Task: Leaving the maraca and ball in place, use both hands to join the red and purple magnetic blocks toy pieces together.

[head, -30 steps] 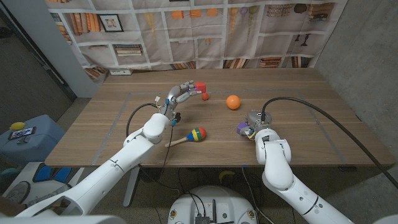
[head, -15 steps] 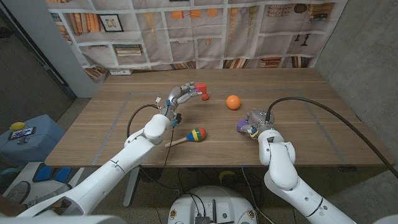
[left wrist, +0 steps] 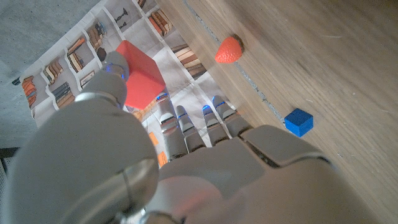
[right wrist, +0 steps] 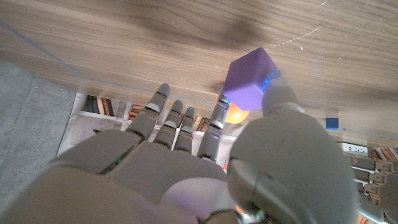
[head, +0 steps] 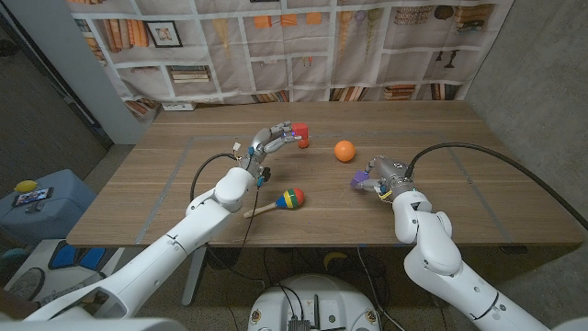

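My left hand [head: 270, 140] holds the red block [head: 299, 130] above the far middle of the table; in the left wrist view the red block [left wrist: 140, 74] sits pinched at the fingertips of that hand [left wrist: 186, 168]. My right hand [head: 382, 174] holds the purple block [head: 357, 182] just over the table's right part; the purple block [right wrist: 249, 84] shows between thumb and fingers of the hand [right wrist: 180, 174]. The two blocks are well apart. The orange ball [head: 344, 150] lies between them, and the maraca [head: 283, 199] lies nearer the front.
A small red strawberry toy [head: 303, 142] lies under the red block, seen too as the strawberry [left wrist: 229, 50]. A small blue cube [left wrist: 298, 121] rests on the wood. Behind the table [head: 441, 129] hangs a bookshelf-print backdrop [head: 294, 46].
My right hand has risen and drawn a little farther from the front edge with the purple block. The left hand with the red block has shifted slightly right.
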Robot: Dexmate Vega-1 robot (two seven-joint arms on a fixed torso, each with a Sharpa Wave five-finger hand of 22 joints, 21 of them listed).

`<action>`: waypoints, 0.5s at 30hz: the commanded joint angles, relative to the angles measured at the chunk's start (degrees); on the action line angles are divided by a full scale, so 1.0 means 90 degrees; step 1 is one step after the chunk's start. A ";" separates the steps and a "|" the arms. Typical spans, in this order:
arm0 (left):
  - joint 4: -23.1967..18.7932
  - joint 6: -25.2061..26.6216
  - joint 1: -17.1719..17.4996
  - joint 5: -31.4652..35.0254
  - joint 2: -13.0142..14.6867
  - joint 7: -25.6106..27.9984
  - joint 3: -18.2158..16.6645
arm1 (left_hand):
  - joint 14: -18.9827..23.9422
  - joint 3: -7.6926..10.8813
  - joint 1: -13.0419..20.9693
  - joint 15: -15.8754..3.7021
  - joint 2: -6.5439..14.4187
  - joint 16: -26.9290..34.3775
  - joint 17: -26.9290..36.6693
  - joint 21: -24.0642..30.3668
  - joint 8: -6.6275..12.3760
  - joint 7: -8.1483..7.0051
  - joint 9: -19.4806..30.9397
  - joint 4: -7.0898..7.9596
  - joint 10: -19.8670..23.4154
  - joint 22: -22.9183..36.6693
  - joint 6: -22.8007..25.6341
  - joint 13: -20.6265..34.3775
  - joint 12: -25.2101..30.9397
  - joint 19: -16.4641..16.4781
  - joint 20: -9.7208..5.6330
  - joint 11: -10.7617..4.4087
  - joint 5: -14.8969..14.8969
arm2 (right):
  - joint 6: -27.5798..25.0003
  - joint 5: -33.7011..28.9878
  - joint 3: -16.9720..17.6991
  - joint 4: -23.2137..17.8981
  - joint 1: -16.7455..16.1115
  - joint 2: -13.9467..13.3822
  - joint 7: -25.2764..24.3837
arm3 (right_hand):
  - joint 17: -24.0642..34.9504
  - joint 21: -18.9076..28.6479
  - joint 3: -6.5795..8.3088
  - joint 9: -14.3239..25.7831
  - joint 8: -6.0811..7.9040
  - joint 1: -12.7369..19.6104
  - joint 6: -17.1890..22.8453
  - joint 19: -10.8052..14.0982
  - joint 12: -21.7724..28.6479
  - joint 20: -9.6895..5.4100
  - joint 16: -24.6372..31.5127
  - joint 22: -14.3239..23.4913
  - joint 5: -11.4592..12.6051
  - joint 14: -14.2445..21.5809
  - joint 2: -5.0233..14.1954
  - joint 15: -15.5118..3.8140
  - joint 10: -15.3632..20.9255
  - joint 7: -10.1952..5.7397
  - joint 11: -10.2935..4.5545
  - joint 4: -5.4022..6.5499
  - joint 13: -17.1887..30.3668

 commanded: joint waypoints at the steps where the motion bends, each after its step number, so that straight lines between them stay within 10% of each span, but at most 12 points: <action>1: 0.0053 -0.0002 -0.0064 -0.0090 -0.0030 -0.0143 0.0068 | 0.0046 -0.0017 0.0110 -0.0384 0.0218 0.0002 0.0011 0.0013 0.0014 -0.0065 0.0005 0.0007 0.0038 0.0036 0.0869 0.0014 -0.0002 0.0022 0.0012 0.0030 0.0027 | 0.0511 0.2176 0.0592 -0.0143 -0.0204 -0.0466 -0.1343 | 0.0026 -0.0034 0.0055 0.0069 0.0066 0.0104 0.0280 -0.0043 -0.0018 -0.0021 0.0000 0.0028 0.0005 -0.0037 0.0079 -0.0014 0.0014 -0.0264 -0.0033 0.0027 0.0010; 15: 0.0190 -0.0051 -0.0159 -0.0334 -0.0003 -0.0511 0.0109 | 0.0042 -0.0034 0.0115 -0.0361 0.0248 0.0001 0.0011 0.0011 0.0010 -0.0098 0.0010 0.0008 0.0049 0.0036 0.0893 0.0014 -0.0003 0.0016 0.0026 -0.0002 0.0029 | 0.1567 0.4585 0.1451 0.0093 -0.0454 -0.0745 -0.2429 | 0.0048 -0.0061 0.0043 0.0093 0.0085 0.0123 0.0214 -0.0099 -0.0071 -0.0017 -0.0035 0.0029 -0.0016 -0.0146 0.0123 0.0024 -0.0058 -0.0243 -0.0067 0.0036 0.0009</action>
